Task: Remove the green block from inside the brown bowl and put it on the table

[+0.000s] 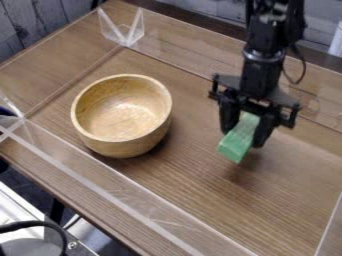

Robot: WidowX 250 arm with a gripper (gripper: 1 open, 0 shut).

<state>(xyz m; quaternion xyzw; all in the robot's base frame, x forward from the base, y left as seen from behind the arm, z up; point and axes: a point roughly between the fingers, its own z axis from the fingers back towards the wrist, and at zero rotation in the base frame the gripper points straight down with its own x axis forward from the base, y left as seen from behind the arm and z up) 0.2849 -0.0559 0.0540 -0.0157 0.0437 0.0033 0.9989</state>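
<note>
The green block (241, 141) hangs tilted in my gripper (251, 124), which is shut on its upper end. Its lower end is at or just above the table (174, 190); I cannot tell whether it touches. The black arm comes down from the top right. The brown bowl (122, 115) stands empty on the left half of the table, well apart from the block and gripper.
Clear acrylic walls (127, 27) edge the table at the back, left and front. Bare wood lies between the bowl and the block and toward the front right.
</note>
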